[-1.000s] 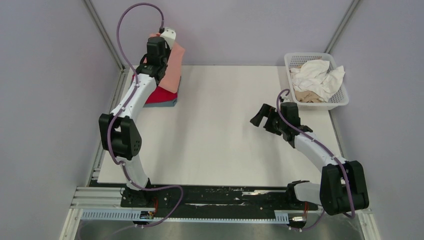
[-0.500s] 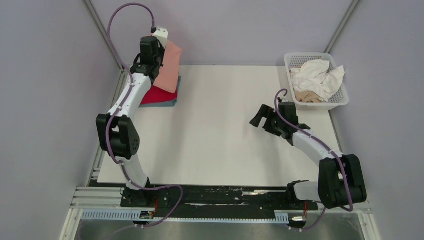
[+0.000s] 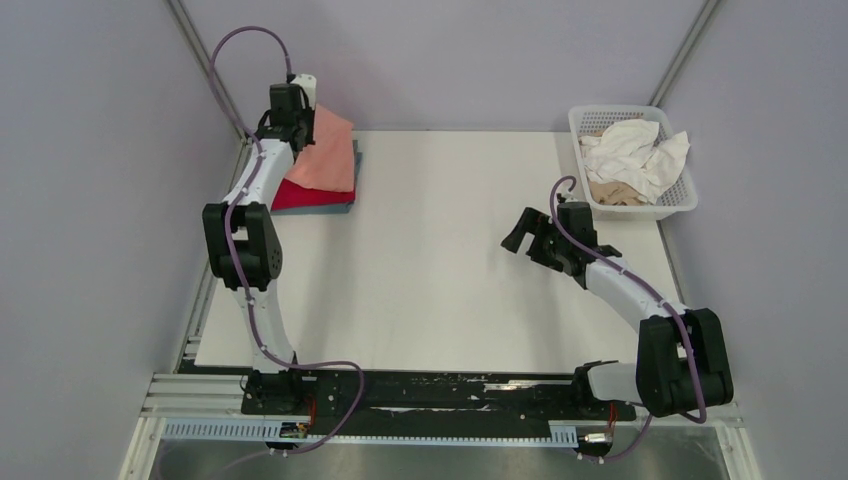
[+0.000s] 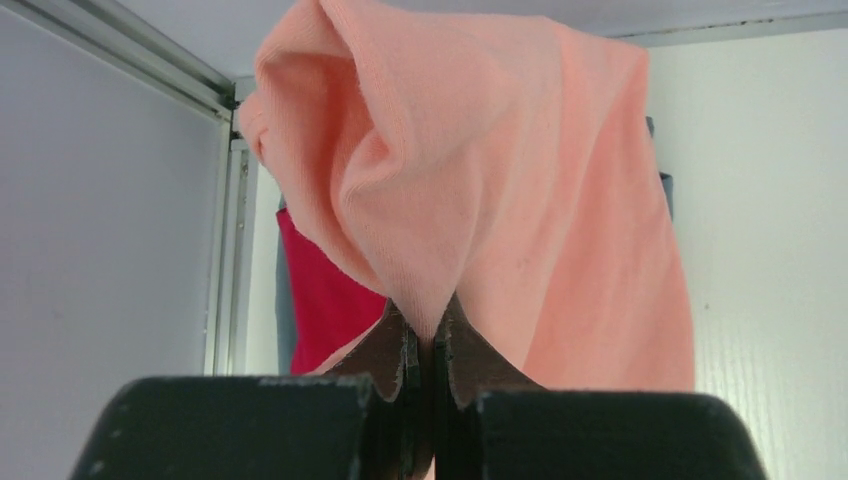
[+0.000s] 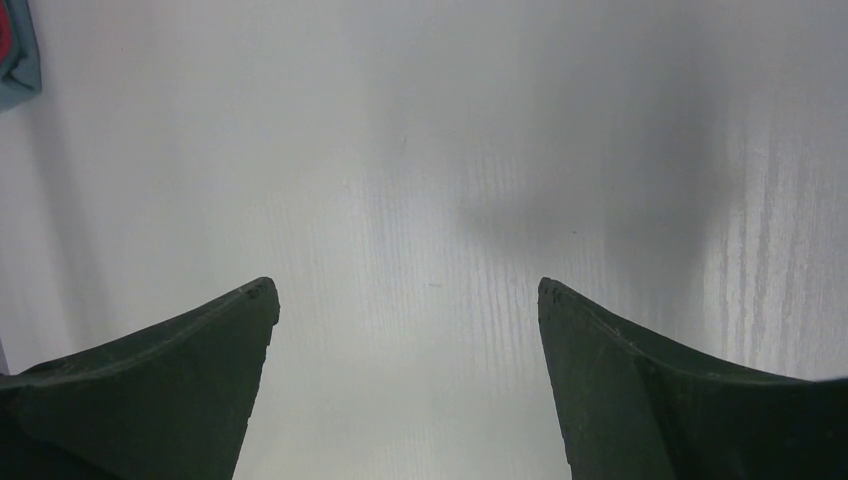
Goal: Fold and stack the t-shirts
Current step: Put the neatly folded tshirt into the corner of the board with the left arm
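**Salmon-pink t-shirt (image 3: pixel 327 158) going onto the stack at the bench's (image 3: pixel 440 290) far left corner**

Top view: the left gripper (image 3: pixel 296 112) holds the salmon-pink t-shirt by its far edge above the red t-shirt (image 3: pixel 293 196) and grey-blue t-shirt (image 3: pixel 340 208). It is probably pinched high so the cloth drapes flat onto the pile. The right gripper (image 3: pixel 520 240) hovers over bare bench right of centre, well clear, likely waiting. White t-shirts (image 3: pixel 635 148) and a beige t-shirt (image 3: pixel 612 192) sit in the basket (image 3: pixel 620 110) at the far right corner. Left wrist view: it alone shows the jaws clamped tight on a bunched fold, with red showing beneath. Right wrist view: it shows the fingers spread wide and holding nothing, which the top view barely resolves.
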Robot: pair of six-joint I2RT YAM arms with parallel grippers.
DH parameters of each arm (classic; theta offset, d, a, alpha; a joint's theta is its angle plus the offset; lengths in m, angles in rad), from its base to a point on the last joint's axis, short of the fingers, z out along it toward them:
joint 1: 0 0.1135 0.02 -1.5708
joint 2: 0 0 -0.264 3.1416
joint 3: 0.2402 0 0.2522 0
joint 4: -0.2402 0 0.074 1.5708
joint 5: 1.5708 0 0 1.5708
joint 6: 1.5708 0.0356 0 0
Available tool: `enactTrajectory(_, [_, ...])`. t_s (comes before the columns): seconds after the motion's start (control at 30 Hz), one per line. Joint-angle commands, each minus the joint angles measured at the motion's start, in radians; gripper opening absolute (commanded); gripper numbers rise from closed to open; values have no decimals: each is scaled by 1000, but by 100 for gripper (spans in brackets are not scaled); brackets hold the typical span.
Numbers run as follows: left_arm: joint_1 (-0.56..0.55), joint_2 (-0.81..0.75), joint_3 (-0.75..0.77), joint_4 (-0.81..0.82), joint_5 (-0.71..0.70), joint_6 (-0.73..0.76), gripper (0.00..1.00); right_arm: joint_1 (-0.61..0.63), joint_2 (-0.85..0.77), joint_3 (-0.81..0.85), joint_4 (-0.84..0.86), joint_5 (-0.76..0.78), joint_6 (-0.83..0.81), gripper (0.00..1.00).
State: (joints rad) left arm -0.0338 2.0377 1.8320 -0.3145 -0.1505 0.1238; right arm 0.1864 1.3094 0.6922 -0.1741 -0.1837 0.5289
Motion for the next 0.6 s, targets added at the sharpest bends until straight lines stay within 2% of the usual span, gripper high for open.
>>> enactTrajectory(0.0, [25, 34, 95, -4, 19, -34, 0, -4, 11, 43, 3, 20, -6, 100])
enactTrajectory(0.23, [73, 122, 190, -102, 4, -95, 5, -4, 39, 55, 1, 5, -6, 100])
enactTrajectory(0.3, [90, 126, 184, -109, 5, -114, 14, -4, 43, 57, 1, 7, -5, 100])
enactTrajectory(0.33, [100, 124, 180, -109, 1, -116, 34, -3, 45, 58, 0, 7, -5, 100])
enactTrajectory(0.37, [105, 118, 171, -104, -6, -142, 49, -4, 47, 60, 1, 6, -7, 100])
enactTrajectory(0.4, [115, 113, 166, -99, -18, -151, 78, -4, 49, 62, 0, 6, -8, 100])
enactTrajectory(0.43, [121, 101, 157, -95, -23, -165, 89, -5, 50, 63, -1, 4, -7, 100])
enactTrajectory(0.47, [124, 94, 155, -92, -38, -171, 97, -4, 50, 64, -2, 0, -7, 100])
enactTrajectory(0.57, [128, 52, 152, -91, -56, -197, 100, -5, 30, 60, -2, 14, -8, 100])
